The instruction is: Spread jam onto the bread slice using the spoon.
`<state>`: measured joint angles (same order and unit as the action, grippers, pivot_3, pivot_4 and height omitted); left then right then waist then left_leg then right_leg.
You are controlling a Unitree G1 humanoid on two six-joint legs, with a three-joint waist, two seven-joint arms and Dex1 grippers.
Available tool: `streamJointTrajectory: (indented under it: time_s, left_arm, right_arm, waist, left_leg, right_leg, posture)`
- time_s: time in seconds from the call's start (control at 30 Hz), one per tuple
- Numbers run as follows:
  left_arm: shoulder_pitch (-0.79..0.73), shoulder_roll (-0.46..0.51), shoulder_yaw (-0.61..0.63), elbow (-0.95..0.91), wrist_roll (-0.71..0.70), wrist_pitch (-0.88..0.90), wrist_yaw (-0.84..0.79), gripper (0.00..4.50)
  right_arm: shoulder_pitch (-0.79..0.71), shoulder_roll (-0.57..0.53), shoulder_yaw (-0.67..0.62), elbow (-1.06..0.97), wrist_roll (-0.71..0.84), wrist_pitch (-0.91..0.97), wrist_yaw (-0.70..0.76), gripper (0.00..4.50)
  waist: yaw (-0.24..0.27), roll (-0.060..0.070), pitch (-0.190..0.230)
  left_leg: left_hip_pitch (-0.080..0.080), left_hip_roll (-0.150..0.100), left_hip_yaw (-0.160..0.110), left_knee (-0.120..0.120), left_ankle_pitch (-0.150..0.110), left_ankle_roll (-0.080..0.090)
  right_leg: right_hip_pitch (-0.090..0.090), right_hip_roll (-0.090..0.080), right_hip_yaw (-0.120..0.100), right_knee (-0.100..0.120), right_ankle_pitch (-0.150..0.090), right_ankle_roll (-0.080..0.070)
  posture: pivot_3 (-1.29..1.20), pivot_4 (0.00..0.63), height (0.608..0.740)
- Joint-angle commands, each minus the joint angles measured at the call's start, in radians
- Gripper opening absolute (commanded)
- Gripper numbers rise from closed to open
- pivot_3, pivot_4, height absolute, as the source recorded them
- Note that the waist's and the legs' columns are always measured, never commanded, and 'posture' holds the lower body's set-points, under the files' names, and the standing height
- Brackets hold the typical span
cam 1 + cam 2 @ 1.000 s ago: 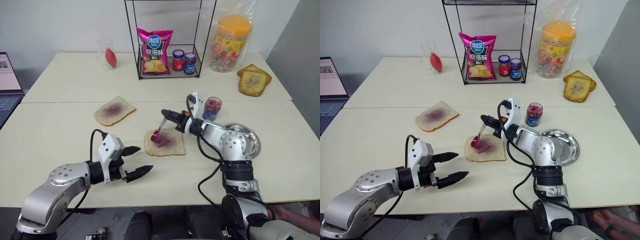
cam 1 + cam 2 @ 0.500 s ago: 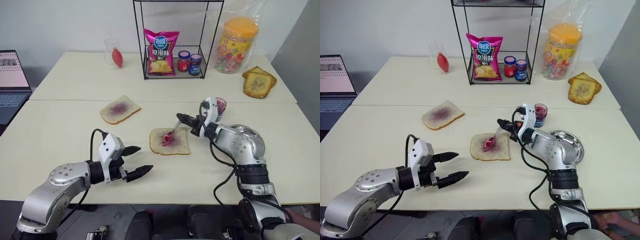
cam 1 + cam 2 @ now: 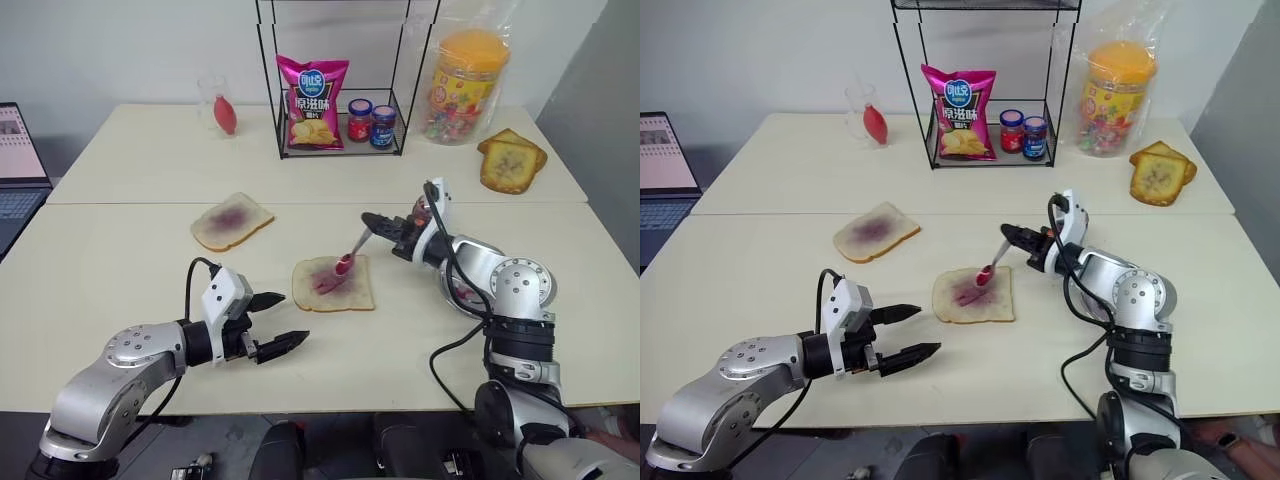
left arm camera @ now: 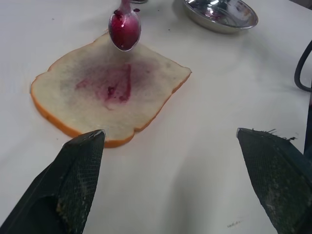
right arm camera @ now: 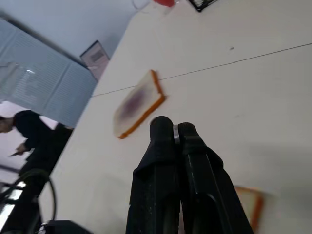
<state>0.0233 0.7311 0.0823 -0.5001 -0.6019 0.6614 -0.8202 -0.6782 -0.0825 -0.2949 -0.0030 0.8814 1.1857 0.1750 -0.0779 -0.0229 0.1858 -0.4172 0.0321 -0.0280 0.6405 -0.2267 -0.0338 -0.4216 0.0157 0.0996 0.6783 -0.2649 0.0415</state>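
Over the bread's point(image 3: 333, 284) far right corner, the spoon point(image 3: 352, 253) is pinched at its handle end by the right gripper point(image 3: 378, 222), fingers pressed together on it. Long axis is tilted: bowl pointed down and toward the robot's left, handle rising into the gripper. Bowl is coated with jam point(image 4: 125, 25); whether it touches the crumb cannot be told. Spoon is judged light, stiff, slick; grip near handle end suits it. Bread is judged soft and easily torn, so light pressure is advised. Left gripper point(image 3: 280, 322) is spread wide, empty, near the bread on the table point(image 3: 120, 250).
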Motion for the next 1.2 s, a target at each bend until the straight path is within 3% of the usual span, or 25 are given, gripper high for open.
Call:
streamJointTrajectory:
  time_s: [0.03,0.17,0.27,0.83,0.93,1.1,1.2]
  left_arm:
    - [0.002,0.005,0.009,-0.026,0.003,-0.019,-0.002,4.50]
    - [0.009,0.008,0.013,-0.031,0.001,-0.018,-0.002,4.50]
    - [0.007,0.009,0.012,-0.031,0.003,-0.018,-0.002,4.50]
    - [-0.022,0.005,-0.015,-0.007,0.013,-0.029,-0.025,4.50]
    - [-0.015,0.000,-0.036,-0.018,0.015,-0.030,-0.035,4.50]
    - [-0.084,-0.014,-0.071,0.020,0.024,-0.050,-0.054,4.50]
    - [-0.193,-0.034,-0.118,0.052,0.017,-0.051,-0.099,4.50]
  right_arm:
    - [0.039,0.066,0.037,-0.046,0.007,-0.007,-0.031,0.02]
    - [0.074,0.082,0.088,-0.032,-0.043,-0.048,-0.025,0.02]
    - [0.094,0.031,0.148,-0.001,-0.121,-0.104,0.018,0.02]
    - [0.048,-0.196,0.115,0.090,-0.177,-0.208,0.099,0.02]
    - [0.044,-0.186,0.062,0.031,-0.088,-0.145,0.086,0.02]
    - [0.032,-0.110,-0.118,-0.137,0.294,0.006,-0.026,0.02]
    - [0.108,-0.148,-0.170,-0.301,0.495,0.019,-0.147,0.02]
  waist:
    - [-0.005,0.000,0.000]
    - [-0.008,0.000,0.000]
    - [-0.007,0.000,0.000]
    - [0.001,0.000,0.000]
    - [0.003,0.000,0.000]
    - [0.002,0.000,0.000]
    - [0.006,0.000,0.000]
  left_leg:
    - [0.000,0.000,0.000,0.000,0.000,0.000]
    - [0.000,0.000,0.000,0.000,0.000,0.000]
    - [0.000,-0.001,0.001,0.001,0.000,0.000]
    - [0.000,-0.002,0.001,0.004,0.000,0.000]
    - [0.000,-0.002,0.001,0.004,0.000,0.000]
    - [-0.001,-0.002,0.001,0.003,0.000,0.000]
    - [-0.002,-0.001,-0.001,0.002,0.000,0.000]
  right_leg:
    - [0.000,0.000,0.000,0.000,0.000,0.000]
    - [0.000,0.000,0.000,0.000,0.000,0.000]
    - [0.000,-0.001,0.000,0.000,0.000,0.000]
    - [0.002,-0.002,0.001,-0.001,0.001,0.003]
    - [0.002,-0.002,0.001,-0.001,0.002,0.003]
    - [0.001,-0.001,0.001,-0.001,0.002,0.003]
    - [0.001,0.000,0.000,0.000,0.001,0.002]
  posture:
    - [0.00,0.150,0.740]
    - [0.00,0.150,0.740]
    - [0.00,0.150,0.740]
    - [0.00,0.150,0.740]
    - [0.00,0.150,0.740]
    - [0.00,0.150,0.740]
    - [0.00,0.150,0.740]
